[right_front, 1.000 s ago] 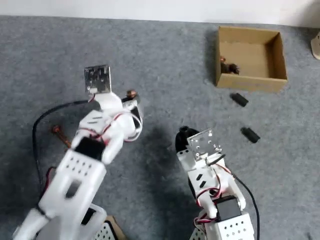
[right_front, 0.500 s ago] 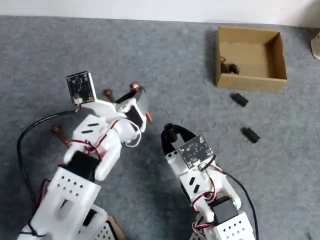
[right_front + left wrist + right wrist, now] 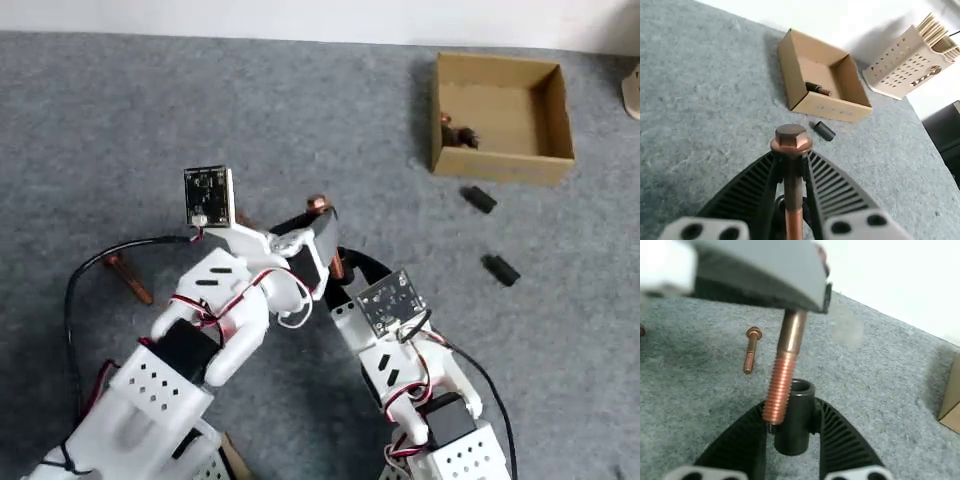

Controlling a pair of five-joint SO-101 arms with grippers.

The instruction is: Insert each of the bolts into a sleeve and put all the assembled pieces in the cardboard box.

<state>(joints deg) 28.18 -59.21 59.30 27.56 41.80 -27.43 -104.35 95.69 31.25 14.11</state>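
Note:
My left gripper (image 3: 322, 240) is shut on a copper bolt (image 3: 792, 142), head up and threads pointing down. Close to its right, my right gripper (image 3: 350, 268) is shut on an upright black sleeve (image 3: 796, 416). In the right wrist view the bolt (image 3: 782, 385) hangs from the left gripper (image 3: 755, 270) with its threaded tip beside the sleeve's open top, not inside it. The cardboard box (image 3: 552, 110) stands at the back right with an assembled piece (image 3: 458, 133) in it. Two loose sleeves (image 3: 478, 199) (image 3: 500, 269) lie in front of the box.
A spare bolt (image 3: 125, 275) lies on the grey carpet at the left, and another bolt (image 3: 751, 349) lies beyond the grippers. A beige slotted holder (image 3: 912, 62) stands past the box (image 3: 822, 82). One loose sleeve (image 3: 825, 131) lies near the box's front wall.
The left arm has swung right with the bolt, up to the right gripper. The right arm shifted left with the sleeve, then held still.

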